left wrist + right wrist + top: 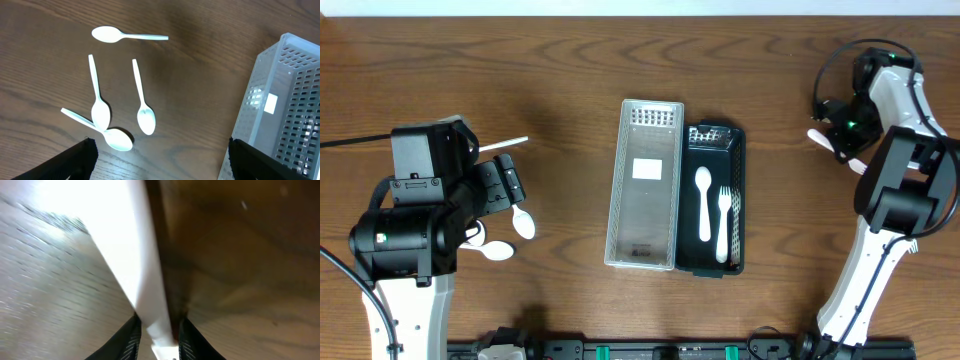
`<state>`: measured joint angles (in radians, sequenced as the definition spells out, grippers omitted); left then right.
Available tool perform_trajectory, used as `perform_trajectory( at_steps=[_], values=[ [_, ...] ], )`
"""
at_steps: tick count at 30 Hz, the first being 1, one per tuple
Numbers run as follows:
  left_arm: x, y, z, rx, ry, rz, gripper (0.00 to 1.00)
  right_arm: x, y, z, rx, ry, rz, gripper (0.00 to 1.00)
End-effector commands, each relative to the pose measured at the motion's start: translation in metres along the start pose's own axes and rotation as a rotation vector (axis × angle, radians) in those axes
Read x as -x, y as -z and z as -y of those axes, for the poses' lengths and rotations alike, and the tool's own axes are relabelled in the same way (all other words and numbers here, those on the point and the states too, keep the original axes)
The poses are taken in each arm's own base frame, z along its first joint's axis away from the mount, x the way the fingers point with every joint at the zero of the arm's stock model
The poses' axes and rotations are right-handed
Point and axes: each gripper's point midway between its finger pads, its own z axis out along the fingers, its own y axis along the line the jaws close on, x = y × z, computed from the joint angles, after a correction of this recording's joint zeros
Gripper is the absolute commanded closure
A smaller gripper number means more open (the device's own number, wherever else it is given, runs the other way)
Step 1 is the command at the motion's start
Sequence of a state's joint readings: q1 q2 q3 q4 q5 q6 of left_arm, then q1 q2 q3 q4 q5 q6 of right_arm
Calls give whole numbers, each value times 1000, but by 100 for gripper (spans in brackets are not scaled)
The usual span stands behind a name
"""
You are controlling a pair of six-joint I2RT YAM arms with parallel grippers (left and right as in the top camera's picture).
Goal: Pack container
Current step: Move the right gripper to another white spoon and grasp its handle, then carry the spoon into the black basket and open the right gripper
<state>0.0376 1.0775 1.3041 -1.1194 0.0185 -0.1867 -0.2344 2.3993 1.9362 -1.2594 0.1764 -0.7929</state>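
Observation:
A black tray (741,170) at the table's centre holds a white spoon (704,200) and a white fork (723,220). Beside it on the left lies a clear perforated basket (617,200), also seen at the right of the left wrist view (295,90). Several white plastic spoons (145,117) lie loose on the wood at the left. My left gripper (161,150) hangs open above them with nothing between its fingers. At the far right, my right gripper (159,330) is shut on the handle of a white plastic utensil (150,280); which kind is hidden.
More white utensil ends (820,138) poke out beside my right gripper (845,135) near the table's right edge. A long white handle (505,145) lies by my left arm (430,190). Bare dark wood lies between the spoons and the basket.

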Motion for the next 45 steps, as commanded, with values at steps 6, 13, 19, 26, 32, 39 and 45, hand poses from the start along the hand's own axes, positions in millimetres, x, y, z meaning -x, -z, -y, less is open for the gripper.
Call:
perform_trajectory(
  at_steps=[6,13,19,26,32,39,45],
  values=[
    [3,2,-3,12,2,11,14,23,-19,-35,94,64,21,74],
    [3,2,-3,12,-2,11,14,22,-19,-34,95,60,21,73],
    [3,2,-3,12,-6,11,14,20,-19,-32,96,54,21,74],
    [3,2,-3,12,-6,11,14,12,-21,-24,91,34,11,80],
    [3,2,-3,12,-6,11,14,7,-22,-20,95,17,13,84],
    [3,2,-3,12,-6,11,14,8,-22,-19,92,5,14,99],
    [3,2,-3,12,-6,12,14,21,-12,-17,58,-112,42,99]
  ],
)
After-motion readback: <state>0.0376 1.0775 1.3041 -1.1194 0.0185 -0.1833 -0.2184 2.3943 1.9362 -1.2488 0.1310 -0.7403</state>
